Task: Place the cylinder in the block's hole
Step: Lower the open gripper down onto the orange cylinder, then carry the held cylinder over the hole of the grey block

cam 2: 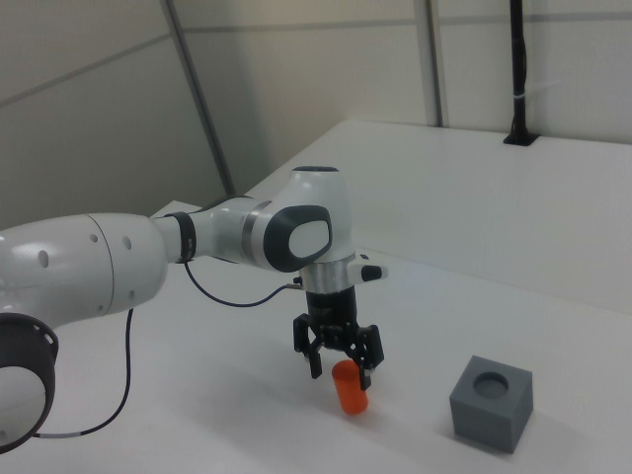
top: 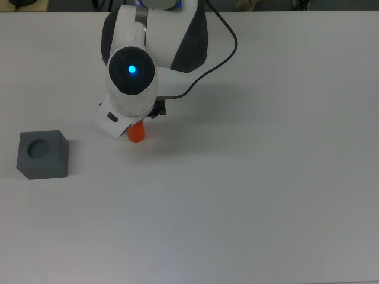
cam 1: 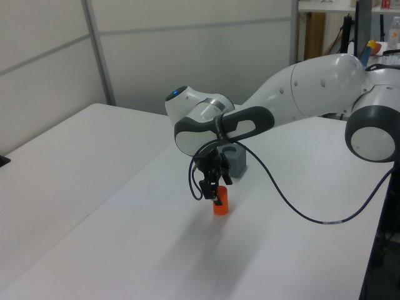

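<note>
Right view: gripper (cam 2: pixel 341 363) is down over the cylinder (cam 2: pixel 349 387), fingers spread wide, one on each side of the cylinder's top end. Gap visible between the left finger and the orange surface, so nothing is held. Cylinder stands upright on the white table (cam 2: pixel 553 257).

Using the cylinder as reference: the block (cam 2: pixel 492 402) sits well apart from it, toward the right view's right, also on the table, round hole facing up. Nothing in the hole.

Top view: the arm's wrist housing (top: pixel 131 89), with a blue light on it, covers the upper part of the cylinder (top: pixel 137 134); only its lower part shows from under the housing. Block (top: pixel 42 154) is well off toward the top view's left of the cylinder, slightly lower in frame.

Left view: gripper (cam 1: pixel 212 190) sits right at the cylinder's (cam 1: pixel 220 207) upper end; block (cam 1: pixel 235 159) is behind the cylinder, partly hidden by the arm. Black cable (cam 1: pixel 294 203) loops from the wrist past the cylinder toward the left view's right.
</note>
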Tool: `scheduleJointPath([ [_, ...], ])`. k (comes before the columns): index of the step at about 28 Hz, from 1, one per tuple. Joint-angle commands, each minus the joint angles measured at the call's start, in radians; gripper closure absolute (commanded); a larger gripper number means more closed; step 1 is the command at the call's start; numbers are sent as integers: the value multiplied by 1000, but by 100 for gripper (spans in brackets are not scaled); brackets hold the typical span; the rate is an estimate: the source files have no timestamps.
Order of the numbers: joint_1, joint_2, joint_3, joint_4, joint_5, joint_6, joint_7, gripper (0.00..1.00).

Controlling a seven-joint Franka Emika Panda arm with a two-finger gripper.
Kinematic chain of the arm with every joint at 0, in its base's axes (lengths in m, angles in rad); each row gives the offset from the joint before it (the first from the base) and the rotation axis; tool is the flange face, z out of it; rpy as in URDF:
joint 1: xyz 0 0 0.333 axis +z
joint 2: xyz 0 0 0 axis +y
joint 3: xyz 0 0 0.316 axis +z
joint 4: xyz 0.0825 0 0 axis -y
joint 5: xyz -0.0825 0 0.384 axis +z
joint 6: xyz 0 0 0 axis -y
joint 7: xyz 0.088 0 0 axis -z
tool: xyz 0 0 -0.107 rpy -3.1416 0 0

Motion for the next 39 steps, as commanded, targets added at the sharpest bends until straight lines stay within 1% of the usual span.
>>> scheduleJointPath([
  [1, -2, 11, 6, 1, -12, 18, -3, 14],
  [2, -2, 12, 6, 1, -10, 20, -3, 19],
  [4, -2, 11, 6, 1, -7, 37, -3, 35],
  [6, -2, 11, 6, 1, -2, 53, 0, 44],
  [10, -2, 11, 6, 2, 2, 55, 0, 50],
  [11, -2, 11, 6, 4, 2, 55, 0, 55],
  [15, -3, 9, 6, 4, 1, 55, -2, 68],
  [17, -2, 8, 6, 5, 2, 55, -5, 78],
  [20, -5, 3, 6, 30, 4, 52, -8, 85],
  [23, -22, -20, 3, 45, 16, 43, -5, 87],
  [26, -29, -45, -9, 57, 24, 41, -3, 87],
  [28, -49, -72, -19, 77, 42, 40, 0, 87],
  [31, -72, -92, -49, 97, 50, 38, 10, 86],
  [32, -89, -103, -69, 100, 62, 41, 12, 86],
  [34, -114, -103, -82, 102, 91, 46, 12, 86],
  [36, -143, -103, -89, 105, 128, 55, 15, 86],
  [37, -172, -101, -89, 109, 154, 75, 15, 86],
  [39, -195, -101, -89, 119, 163, 113, 15, 86],
])
